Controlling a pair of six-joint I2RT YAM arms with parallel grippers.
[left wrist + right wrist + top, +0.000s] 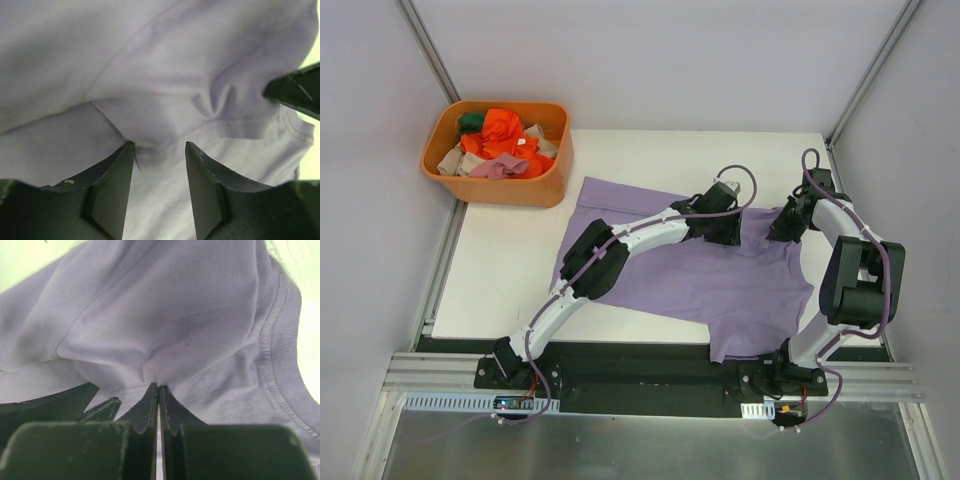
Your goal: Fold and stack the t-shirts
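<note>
A large lavender t-shirt [700, 280] is lying spread and rumpled on the white table [510, 270], to the right of the orange plastic tub [495, 190] and nearer the arm bases than it, with its far left corner reaching close to the tub's wall. Inside the tub a heap of other shirts is sitting: an orange-red one [500, 127] on top, a green one [470, 122] at the far left corner, a beige one [450, 160] along the left side and a pink one [500, 167] at the near side. Both arms are reaching over the lavender shirt to its far edge, well to the right of the tub. The left gripper [725, 228] is pressing down onto the cloth there; in the left wrist view [159, 147] its jaws are standing partly apart, at a middling width, with a small pucker of lavender fabric [165, 75] lying in the gap and not clamped. The right gripper [785, 228] is sitting farther right of the tub again, just beside the left one; in the right wrist view [158, 386] its jaws are pressed fully together, pinching a fold of the shirt [170, 315] between the tips, with the ribbed collar band running down the right of that view.
</note>
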